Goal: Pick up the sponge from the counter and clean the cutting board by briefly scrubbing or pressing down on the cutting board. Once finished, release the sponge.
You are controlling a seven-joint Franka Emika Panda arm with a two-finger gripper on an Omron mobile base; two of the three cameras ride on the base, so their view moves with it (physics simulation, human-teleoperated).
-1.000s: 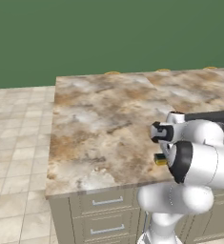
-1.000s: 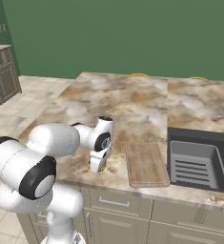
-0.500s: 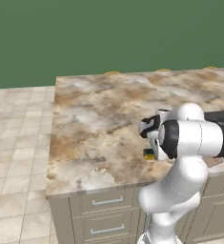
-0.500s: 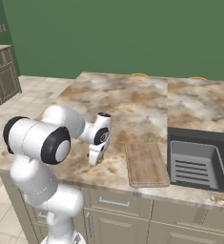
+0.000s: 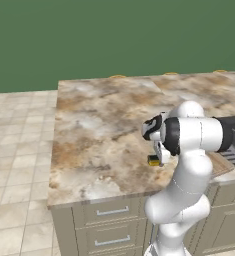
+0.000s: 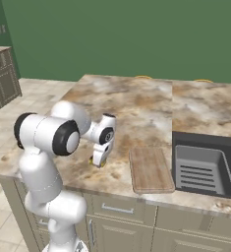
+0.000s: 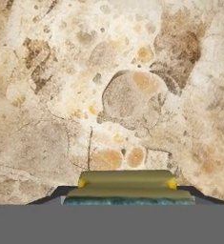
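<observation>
A: Where is the gripper (image 6: 98,160)?
B: Low over the counter (image 6: 136,98), pointing down, just left of the board (image 6: 150,169) in the right base view.

A: And the sponge (image 7: 127,187)?
B: Right at the fingertips. The hand view shows its green face and yellow corners at the bottom edge, marbled stone behind. In the left base view the sponge (image 5: 154,160) is a yellow bit under the hand, near the front edge.

A: Jaws pinching it?
B: Cannot tell; the fingers are hidden. Lifted or resting, also unclear.

A: The board?
B: Flat beside the sink (image 6: 205,165), apart from the sponge.
</observation>
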